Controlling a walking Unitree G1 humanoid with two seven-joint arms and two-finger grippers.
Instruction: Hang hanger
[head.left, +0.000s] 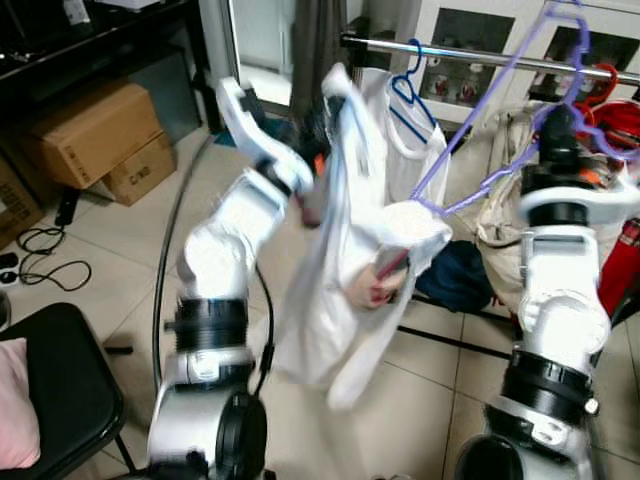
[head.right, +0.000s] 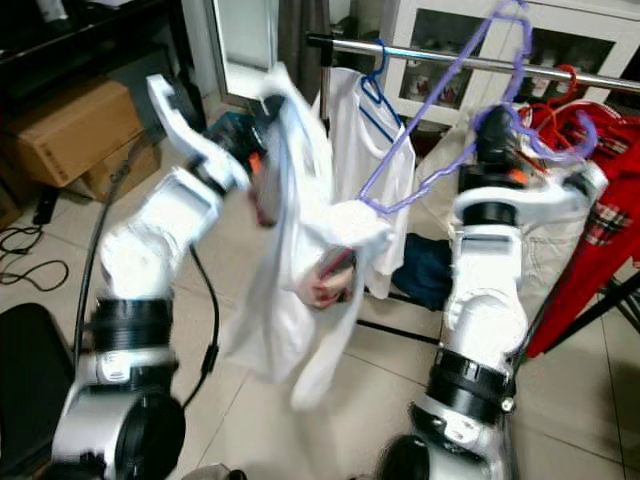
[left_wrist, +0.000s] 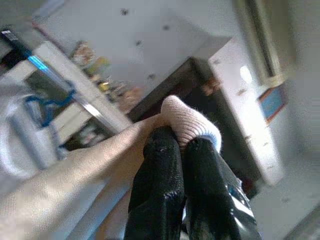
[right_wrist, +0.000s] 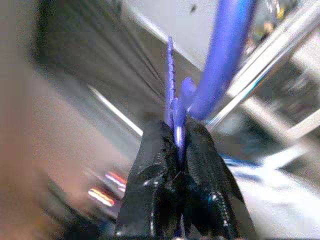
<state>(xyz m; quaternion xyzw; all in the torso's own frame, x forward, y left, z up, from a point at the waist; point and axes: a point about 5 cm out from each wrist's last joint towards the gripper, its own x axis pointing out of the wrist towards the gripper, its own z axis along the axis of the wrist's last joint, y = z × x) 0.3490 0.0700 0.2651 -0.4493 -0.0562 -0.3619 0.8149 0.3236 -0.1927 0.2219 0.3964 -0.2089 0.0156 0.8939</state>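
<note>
two arms, one white garment (head.left: 340, 250) at frame centre, one purple hanger (head.left: 500, 130) upper right with its lower corner tucked in the garment. left claw (left_wrist: 182, 142) clenched on a fold of the garment's fabric. right claw (right_wrist: 177, 135) clenched on the purple hanger. farther back one metal rail (head.left: 480, 55) carrying one blue hanger (head.left: 410, 95) and red hangers (head.left: 605, 85). two cardboard boxes (head.left: 100, 140) upper left.

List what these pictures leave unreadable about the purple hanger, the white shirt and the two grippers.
- Purple hanger: one corner runs off the top edge of both eye views.
- Right gripper: clamped on the hanger; motion blur smears the rail behind.
- Left gripper: pinches white shirt, which hides its fingers in the eye views.
- Shirt's pink print: too blurred.
</note>
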